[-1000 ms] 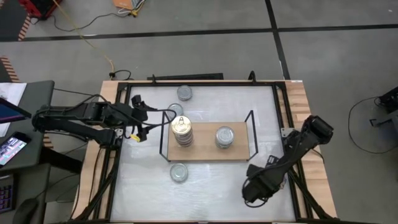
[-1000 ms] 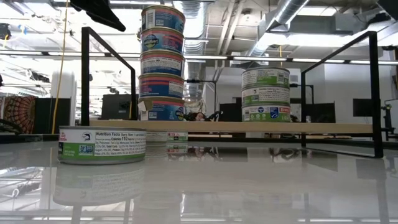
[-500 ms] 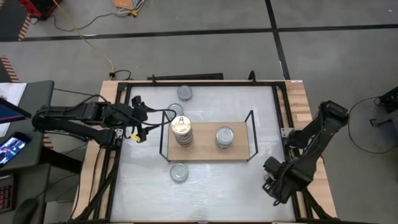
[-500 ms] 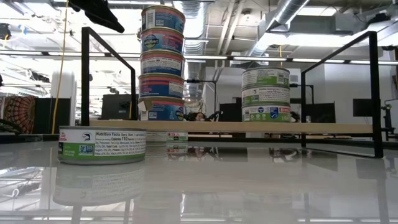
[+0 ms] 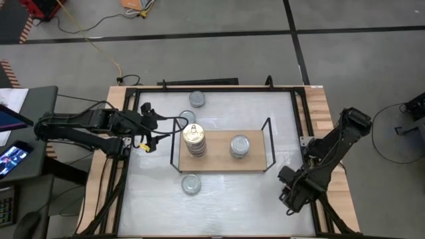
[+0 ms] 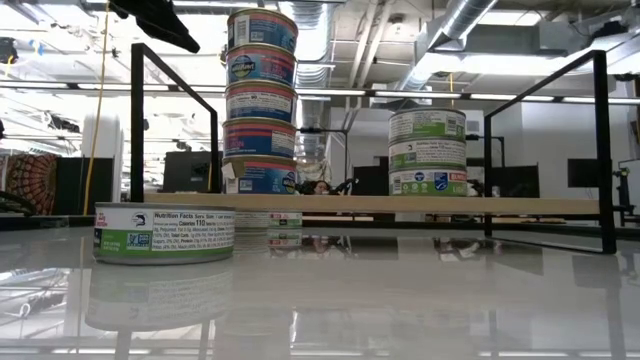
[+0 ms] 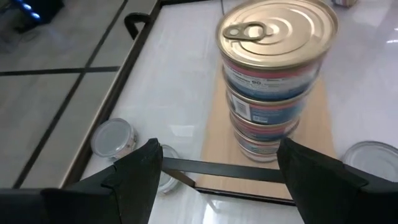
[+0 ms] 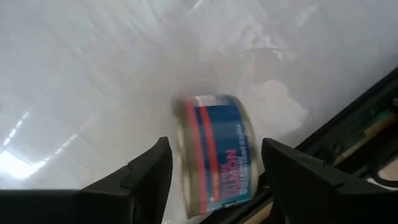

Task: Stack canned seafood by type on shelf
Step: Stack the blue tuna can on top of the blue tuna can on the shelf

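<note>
On the shelf (image 5: 222, 162) stand two stacks of canned seafood: a tall one with a gold pull-tab lid (image 5: 194, 141) (image 7: 273, 74) and a shorter silver-lidded one with green labels (image 5: 240, 146) (image 6: 427, 152). Loose tins (image 5: 190, 184) sit on the table at the far side (image 5: 196, 99), by the shelf's far left corner (image 5: 188, 118) and in front of the shelf (image 6: 165, 233). My left gripper (image 5: 153, 126) (image 7: 217, 180) hovers open, left of the shelf. My right gripper (image 5: 292, 192) (image 8: 214, 162) points down near the table's right edge, open, its fingers on either side of a blue-labelled tin (image 8: 214, 149) lying on its side. My right gripper's fingers (image 8: 149, 168) stand on either side of the blue-labelled tin's two flat ends, coming from above. I cannot tell whether they touch it. The tin rests on its curved side on the table, close to the black rail.
A black rail (image 8: 348, 118) runs along the table's right edge just beside the blue-labelled tin. Black wire frames (image 5: 267, 143) rise at the shelf's two short ends. White tabletop (image 5: 239, 196) lies open in front of the shelf.
My right gripper has gone toward the table's right edge and turned about its own axis, still pointing down. The left arm, the stacks and the loose tins have kept still.
</note>
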Controlling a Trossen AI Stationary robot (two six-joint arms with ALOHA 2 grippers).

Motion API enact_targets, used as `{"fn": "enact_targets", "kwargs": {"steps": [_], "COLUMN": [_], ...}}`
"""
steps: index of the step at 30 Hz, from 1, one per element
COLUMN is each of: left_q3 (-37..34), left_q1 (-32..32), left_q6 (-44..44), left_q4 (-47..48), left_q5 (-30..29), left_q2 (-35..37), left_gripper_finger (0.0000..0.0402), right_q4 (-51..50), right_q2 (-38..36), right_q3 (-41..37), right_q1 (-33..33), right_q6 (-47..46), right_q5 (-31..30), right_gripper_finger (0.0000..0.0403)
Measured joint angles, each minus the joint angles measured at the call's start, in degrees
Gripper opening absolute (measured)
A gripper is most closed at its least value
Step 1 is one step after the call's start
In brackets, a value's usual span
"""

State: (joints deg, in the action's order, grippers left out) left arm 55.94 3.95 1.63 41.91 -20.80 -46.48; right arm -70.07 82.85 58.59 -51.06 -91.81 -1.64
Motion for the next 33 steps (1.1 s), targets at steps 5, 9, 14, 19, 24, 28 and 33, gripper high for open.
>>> {"fn": "enact_targets", "kwargs": {"steps": [5,9,14,19,24,28,33], "left_q3": [0.0,0.0,0.0,0.0,0.0,0.0,0.0], "left_q1": [0.0,0.0,0.0,0.0,0.0,0.0,0.0], "left_q6": [-0.3,-0.6,-0.8,-2.3,-2.7,-2.7,-2.7], "left_q4": [2.6,4.1,3.7,3.7,3.7,3.7,3.7], "left_q5": [2.9,2.6,2.6,2.5,2.5,2.5,2.5], "left_q2": [0.0,0.0,0.0,0.0,0.0,0.0,0.0], "left_gripper_finger": [0.0302,0.0302,0.0302,0.0302,0.0302,0.0302,0.0302], "right_q4": [-0.4,0.8,2.5,3.8,8.5,14.3,14.9], "right_q2": [0.0,0.0,0.0,0.0,0.0,0.0,0.0], "right_q3": [0.0,0.0,0.0,-0.8,-4.9,-7.8,-9.2], "right_q1": [0.3,1.5,2.6,1.8,0.3,0.3,0.6], "right_q6": [-2.5,-1.3,2.6,3.6,2.0,1.9,1.9], "right_q5": [0.1,0.4,3.8,7.9,11.1,12.1,13.6], "right_gripper_finger": [0.0316,0.037,0.0392,0.0373,0.0371,0.0369,0.0351]}}
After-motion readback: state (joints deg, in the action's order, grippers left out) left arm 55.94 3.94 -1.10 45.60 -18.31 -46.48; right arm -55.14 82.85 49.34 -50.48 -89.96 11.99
